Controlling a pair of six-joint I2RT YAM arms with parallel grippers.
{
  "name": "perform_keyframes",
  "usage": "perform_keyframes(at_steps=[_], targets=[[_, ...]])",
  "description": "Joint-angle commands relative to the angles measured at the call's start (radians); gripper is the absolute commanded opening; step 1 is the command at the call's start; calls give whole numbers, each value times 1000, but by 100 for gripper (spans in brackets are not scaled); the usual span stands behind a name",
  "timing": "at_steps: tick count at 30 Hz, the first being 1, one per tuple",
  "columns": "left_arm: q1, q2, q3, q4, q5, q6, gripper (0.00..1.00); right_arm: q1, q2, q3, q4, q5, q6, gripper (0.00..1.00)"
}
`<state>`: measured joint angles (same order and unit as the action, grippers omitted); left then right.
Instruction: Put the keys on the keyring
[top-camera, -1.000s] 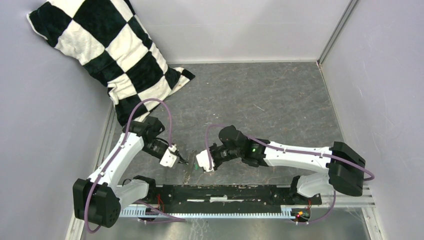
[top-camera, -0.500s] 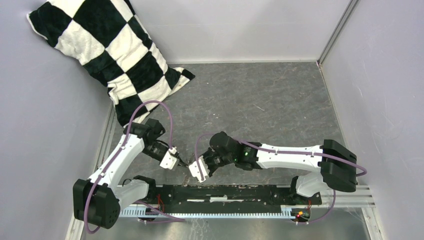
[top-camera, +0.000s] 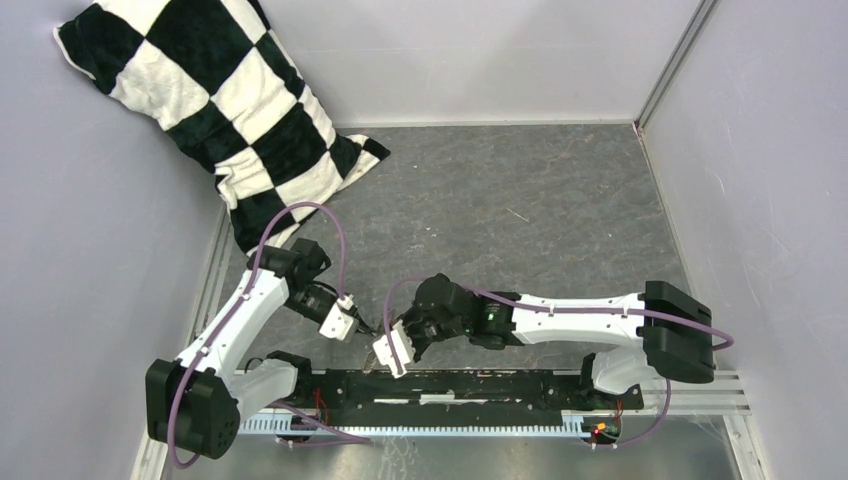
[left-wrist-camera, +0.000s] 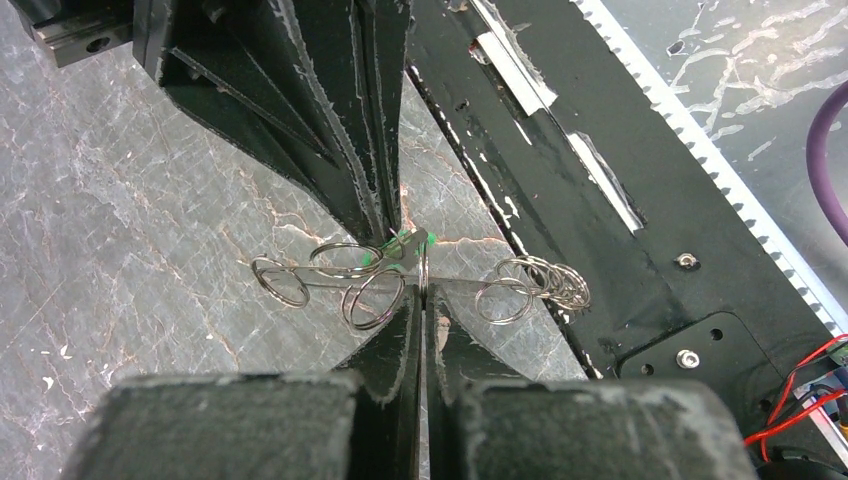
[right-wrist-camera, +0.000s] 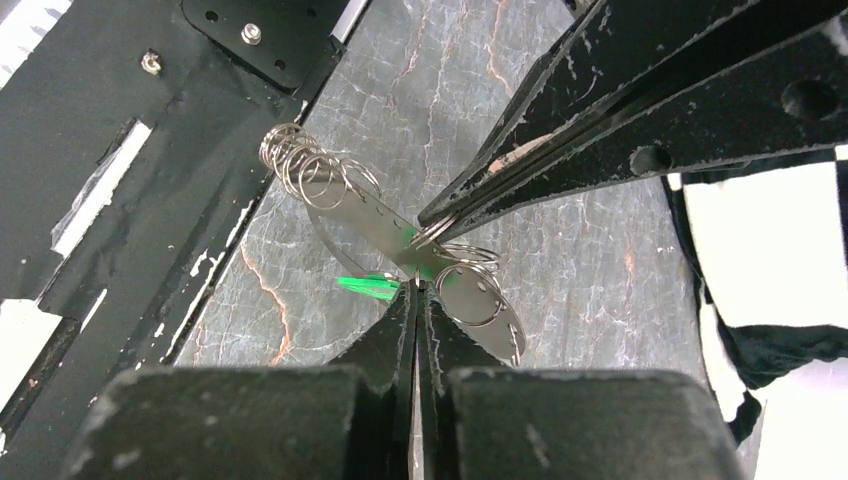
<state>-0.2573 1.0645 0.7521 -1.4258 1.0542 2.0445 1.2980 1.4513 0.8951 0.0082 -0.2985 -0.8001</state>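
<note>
Left gripper (left-wrist-camera: 422, 300): its two fingers were pressed together on the thin metal of the keyring (right-wrist-camera: 372, 216), which it held up above the table (top-camera: 540, 200).
Right gripper (right-wrist-camera: 415, 300): its fingers were closed too, and they pinched the key (right-wrist-camera: 366, 287). The green part of the key stuck out to one side of the fingertips.
Meeting point: the tips of both grippers came together nearly touching, low over the near edge of the table, just beside the black rail (top-camera: 480, 385).
Key: it was in the right fingers, right against the band of the keyring. I could not tell if it was already threaded on.
Keyring: from the right wrist view it looked like a flat silvery band with small holes, tilted, with the left fingers gripping it near the middle.
Small rings (right-wrist-camera: 300, 165): a tight bunch hung at one end of the band, over the rail's edge, and a few more hung loose at the other side of the grip.
Cushion (top-camera: 200, 90): black and white checks, leaning in the far left corner, well apart from the arms.
</note>
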Motion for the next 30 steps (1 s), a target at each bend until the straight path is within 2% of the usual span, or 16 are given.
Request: perform_keyframes(at_steps=[1, 12, 30], targets=[[-6, -20, 1, -4, 60, 105, 2, 20, -17, 36, 67, 27, -8, 0], [-7, -23, -4, 2, 65, 75, 2, 47, -26, 19, 111, 47, 12, 0], [-7, -29, -3, 5, 81, 36, 2, 52, -44, -20, 74, 73, 2, 0]])
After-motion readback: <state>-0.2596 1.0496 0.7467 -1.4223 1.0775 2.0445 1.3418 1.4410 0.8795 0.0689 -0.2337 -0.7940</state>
